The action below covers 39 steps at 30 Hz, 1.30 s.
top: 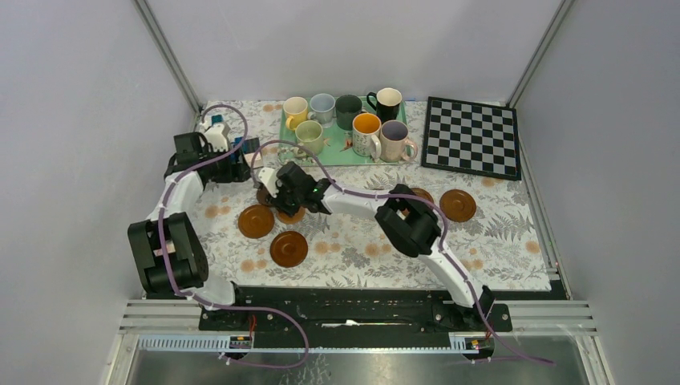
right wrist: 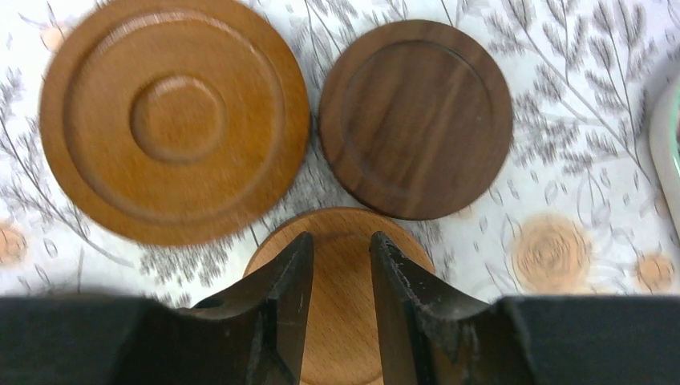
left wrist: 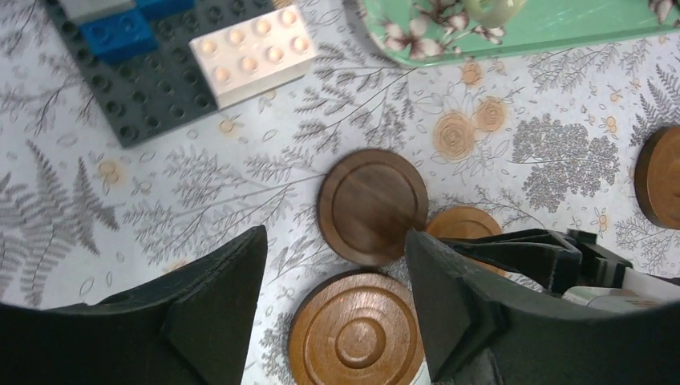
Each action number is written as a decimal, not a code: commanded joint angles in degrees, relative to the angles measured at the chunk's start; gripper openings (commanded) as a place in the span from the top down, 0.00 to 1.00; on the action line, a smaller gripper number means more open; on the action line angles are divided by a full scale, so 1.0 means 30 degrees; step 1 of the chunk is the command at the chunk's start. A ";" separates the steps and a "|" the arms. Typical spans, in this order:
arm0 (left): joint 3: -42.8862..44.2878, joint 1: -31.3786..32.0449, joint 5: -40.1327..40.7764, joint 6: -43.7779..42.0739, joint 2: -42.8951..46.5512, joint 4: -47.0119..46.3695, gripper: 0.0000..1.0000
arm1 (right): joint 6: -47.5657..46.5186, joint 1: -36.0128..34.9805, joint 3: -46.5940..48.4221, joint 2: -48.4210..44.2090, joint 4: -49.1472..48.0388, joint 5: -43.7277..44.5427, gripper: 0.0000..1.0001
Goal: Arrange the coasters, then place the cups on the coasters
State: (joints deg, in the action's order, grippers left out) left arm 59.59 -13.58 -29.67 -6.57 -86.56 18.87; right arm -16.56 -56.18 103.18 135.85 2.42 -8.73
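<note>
R gripper fills the btm of its wrist view: fingers only a narrow gap apart, tips over the pale coaster, whose face shows thru the gap. Can't tell if they touch it. Just beyond lie 2 more discs, flat on the cloth: the ringed orange-brown coaster on that view's L and the dark coaster on its R. Both sit v. close to the pale one & to each other.

L gripper hangs above the same trio, fingers wide, nothing held, w/ the dark disc showing in the gap.

From the top cam this cluster sits on the L arm's side of the floral cloth. The near coaster lies a bit closer to the bases. The far-R coaster is well apart, and a half-hidden coaster peeks out behind the R arm.

All 7 cups stand on the green tray at the far edge:
- Back row: yellow cup, pale blue cup, dark green cup, black cup.
- Front row: pale green cup, floral cup w/ orange inside, pinkish cup.

Checkerboard lies just R of the tray. On the tray's other side, a white brick & a blue brick sit on a dark baseplate
</note>
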 commanded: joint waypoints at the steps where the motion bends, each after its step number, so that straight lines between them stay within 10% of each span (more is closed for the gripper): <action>1: 0.0836 -0.1308 -0.0770 0.0414 0.0309 0.1377 0.31 | 0.0658 -0.0815 0.2612 0.2340 0.1839 -0.0310 0.60; 18: -0.0018 -0.3547 0.0120 -0.5000 -0.0622 0.4673 0.30 | 0.0946 -0.1255 0.1863 -0.1431 0.3134 -0.3040 0.29; 39: -0.2665 -0.3581 0.0515 -1.1216 -0.1222 0.5422 0.27 | 0.1153 -0.2190 -0.4008 -0.3497 0.2726 -0.0216 0.27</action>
State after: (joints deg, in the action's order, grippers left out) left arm 53.21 -23.97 -27.79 -33.82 -90.61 34.30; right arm -14.02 -62.37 93.30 127.90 9.28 -12.93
